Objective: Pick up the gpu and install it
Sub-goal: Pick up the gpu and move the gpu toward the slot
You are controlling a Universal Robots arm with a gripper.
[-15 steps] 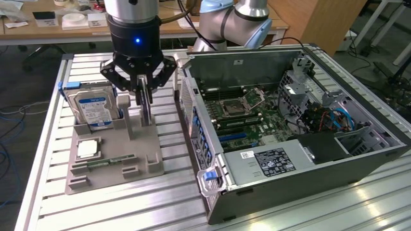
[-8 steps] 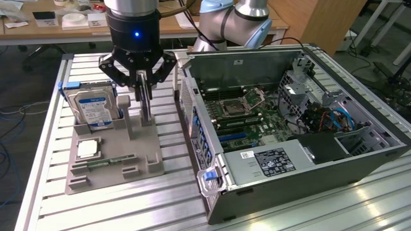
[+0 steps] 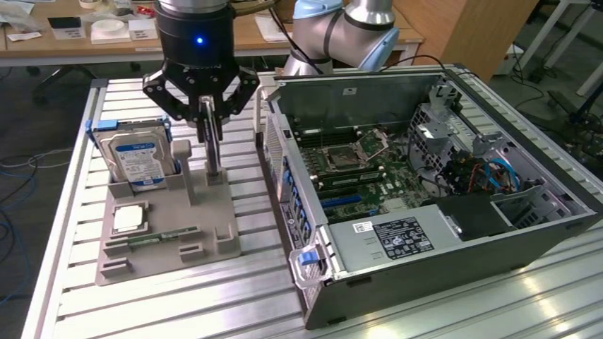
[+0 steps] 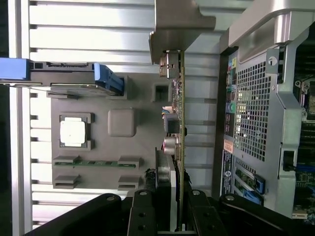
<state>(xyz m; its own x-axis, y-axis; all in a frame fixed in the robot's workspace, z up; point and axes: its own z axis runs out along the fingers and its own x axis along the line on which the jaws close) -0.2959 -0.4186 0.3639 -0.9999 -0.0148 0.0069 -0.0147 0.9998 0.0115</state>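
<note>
Gripper point(image 3: 207, 121) clenched on the gpu point(image 3: 213, 152), which stands upright over the grey holder tray point(image 3: 215, 229) on the ribbed aluminium desk point(image 3: 188, 304).
In the exterior view the gpu is a thin dark blade just beside the tray's upright post; the wrist view adds its green board edge point(image 4: 180, 123), small components and flat metal end bracket. The boxy silver hard drive point(image 3: 140, 159), square processor chip point(image 3: 128, 217) and narrow memory stick point(image 3: 162, 236) sit in tray recesses. The open computer case point(image 3: 424, 212), with perforated rear panel, stands just beside the tray on the exterior view's right.
</note>
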